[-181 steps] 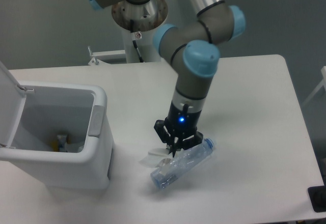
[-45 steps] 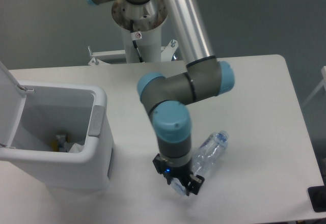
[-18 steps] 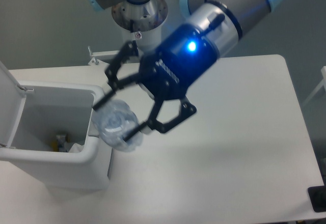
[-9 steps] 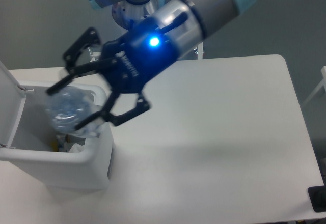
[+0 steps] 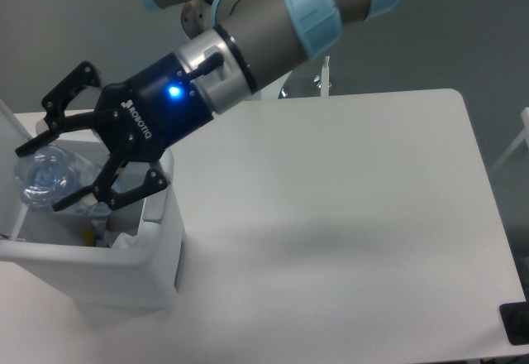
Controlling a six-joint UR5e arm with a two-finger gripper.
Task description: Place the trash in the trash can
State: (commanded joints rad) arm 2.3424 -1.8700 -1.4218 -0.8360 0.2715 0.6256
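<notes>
My gripper [image 5: 45,175] hangs over the open trash can [image 5: 107,277] at the left, opened around the clear, blue-tinged plastic bottle [image 5: 35,180]. Between the black fingers, the bottle sits above the bin's opening near its raised white lid [image 5: 7,116]. Down inside the bin, by the right wall, lies a crumpled white piece of trash [image 5: 124,240] next to a small yellowish item [image 5: 89,233]. The arm's grey wrist with its blue light [image 5: 172,92] reaches in from the upper right.
The white table [image 5: 347,215] stretches to the right of the bin, with its edge along the right side. A black object [image 5: 514,323] sits at the bottom right corner. The robot's base column [image 5: 324,73] stands behind the table.
The gripper has carried the bottle up off the table and leftward; over the last half second it moved from the bin's right rim to above its opening.
</notes>
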